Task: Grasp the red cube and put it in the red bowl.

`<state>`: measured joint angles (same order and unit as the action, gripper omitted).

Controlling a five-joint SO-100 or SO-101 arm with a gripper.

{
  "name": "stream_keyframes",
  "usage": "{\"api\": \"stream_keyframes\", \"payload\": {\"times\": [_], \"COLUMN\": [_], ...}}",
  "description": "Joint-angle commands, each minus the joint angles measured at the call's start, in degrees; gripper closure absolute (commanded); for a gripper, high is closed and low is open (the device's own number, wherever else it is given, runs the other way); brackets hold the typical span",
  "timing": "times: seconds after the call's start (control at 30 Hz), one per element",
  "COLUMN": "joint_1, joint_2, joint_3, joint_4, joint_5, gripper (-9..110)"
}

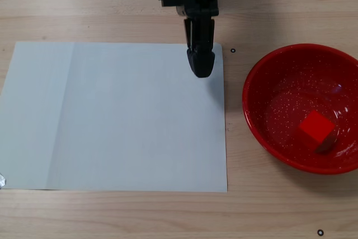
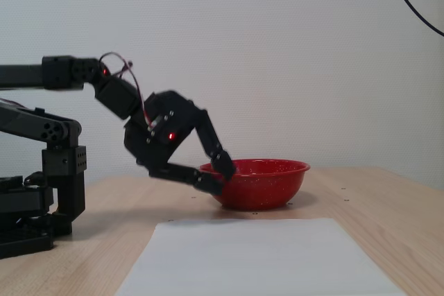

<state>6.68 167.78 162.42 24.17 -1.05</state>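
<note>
The red cube (image 1: 316,128) lies inside the red bowl (image 1: 282,82), right of its centre, in a fixed view from above. In the side-on fixed view the bowl (image 2: 267,186) hides the cube. My gripper (image 1: 201,70) hangs over the upper right corner of a white paper sheet, left of the bowl and apart from it. Its fingers are together and hold nothing. In the side-on fixed view the gripper (image 2: 218,175) is low, just in front of the bowl's left side.
A white paper sheet (image 1: 112,116) covers the middle of the wooden table and shows in the side-on fixed view (image 2: 257,254). The arm's base (image 2: 41,192) stands at the left. Small black ring marks (image 1: 233,50) dot the table.
</note>
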Motion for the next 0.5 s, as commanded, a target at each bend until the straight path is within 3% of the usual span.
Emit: {"api": "stream_keyframes", "payload": {"times": [0.0, 0.37, 0.47], "joint_1": [0.4, 0.2, 0.3], "joint_2": [4.0, 13.9, 15.4], "joint_3": [-0.4, 14.6, 15.3], "joint_4": [-4.7, -11.3, -8.3], "joint_5": [0.3, 0.1, -2.5], "gripper": [101, 101, 101]}}
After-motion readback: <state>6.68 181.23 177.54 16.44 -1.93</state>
